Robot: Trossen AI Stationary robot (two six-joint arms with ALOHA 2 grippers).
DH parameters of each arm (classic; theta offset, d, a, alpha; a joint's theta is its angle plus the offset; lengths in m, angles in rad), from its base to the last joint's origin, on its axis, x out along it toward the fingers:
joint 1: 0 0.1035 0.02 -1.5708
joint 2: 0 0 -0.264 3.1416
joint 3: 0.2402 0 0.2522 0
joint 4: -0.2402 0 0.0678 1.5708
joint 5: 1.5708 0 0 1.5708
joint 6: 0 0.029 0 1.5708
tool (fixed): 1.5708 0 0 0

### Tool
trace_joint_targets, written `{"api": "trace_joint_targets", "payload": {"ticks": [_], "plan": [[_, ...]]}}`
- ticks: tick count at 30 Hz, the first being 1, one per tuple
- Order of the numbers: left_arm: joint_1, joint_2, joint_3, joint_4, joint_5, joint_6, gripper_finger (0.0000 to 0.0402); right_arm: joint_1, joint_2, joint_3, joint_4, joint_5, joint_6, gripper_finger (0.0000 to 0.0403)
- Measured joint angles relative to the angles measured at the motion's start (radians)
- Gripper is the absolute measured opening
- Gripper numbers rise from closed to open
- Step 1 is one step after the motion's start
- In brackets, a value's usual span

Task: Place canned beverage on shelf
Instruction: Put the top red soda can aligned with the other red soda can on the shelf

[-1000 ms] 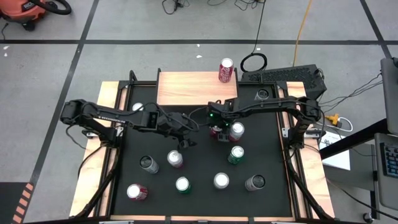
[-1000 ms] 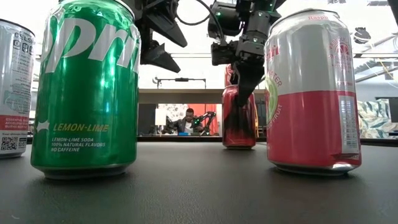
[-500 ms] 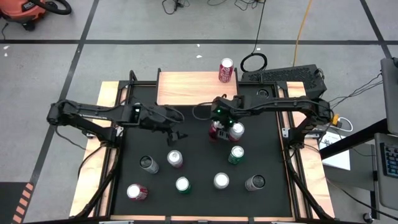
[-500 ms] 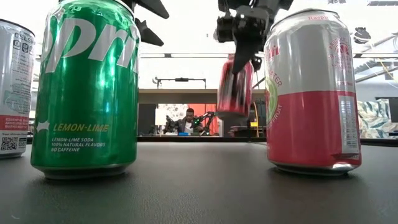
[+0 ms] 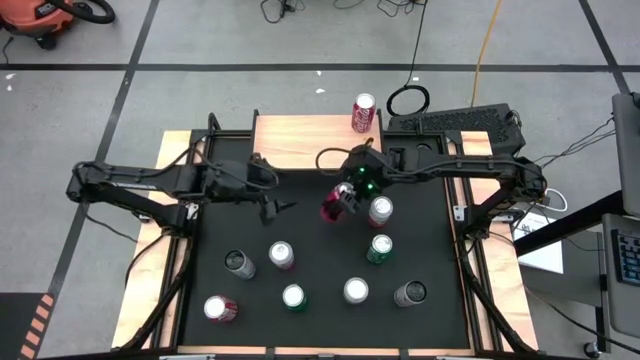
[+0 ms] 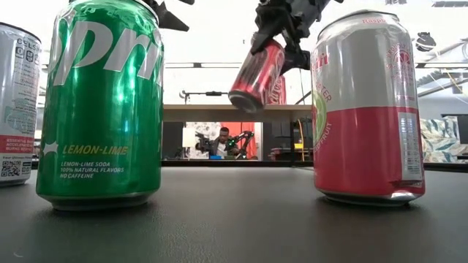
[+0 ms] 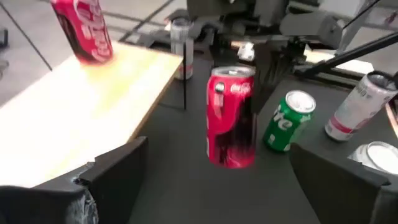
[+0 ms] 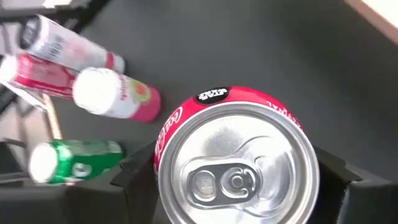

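Low view puts two standing cans nearest you, a green can (image 6: pixel 102 102) on the left and a pink-and-silver can (image 6: pixel 368 106) on the right, with the red can (image 6: pixel 257 75) hanging in the air between and beyond them. Your right gripper (image 5: pixel 345 193) is clamped on that red can (image 5: pixel 334 202), fingers either side of its body just under the rim, as the right wrist view shows with the lid (image 8: pixel 236 168) filling the frame. The can is clear of the table (image 5: pixel 430 230) and tilted, its base swung toward the left and its top up under the gripper.

What the next move turns on: the shelf (image 5: pixel 300 140) lies on the far side of the can, a little to the left, butted against the table's far edge. Its wooden top sits above the table surface, so you likely need to keep the can high, carry it away from you, and right its long axis before lowering it.

Around it: the pink-and-silver can (image 5: pixel 380 210) stands just to the right of the gripper, and other cans stand nearer you, none on the path to the shelf. Another red can (image 5: pixel 363 112) already stands at the shelf's far right corner, so aim for the bare wood to its left.

Your left gripper (image 5: pixel 275 203) hangs left of the held can with its fingers spread and empty; it looks close enough to the shelf's near edge to mind.
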Motion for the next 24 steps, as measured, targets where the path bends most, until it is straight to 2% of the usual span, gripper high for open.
{"api": "trace_joint_targets", "payload": {"ticks": [12,16,24], "plan": [[-0.002,-0.004,0.000,0.118,0.045,0.046,0.0389,0.001,0.000,0.001,0.110,-0.001,0.138,0.0267],[-0.008,-0.004,0.000,0.147,0.048,0.077,0.0389,0.002,0.000,0.001,0.161,-0.036,0.166,0.0267],[-0.041,-0.004,0.000,0.152,0.047,0.019,0.0398,0.002,0.000,0.001,0.201,-0.053,0.183,0.0267]]}}
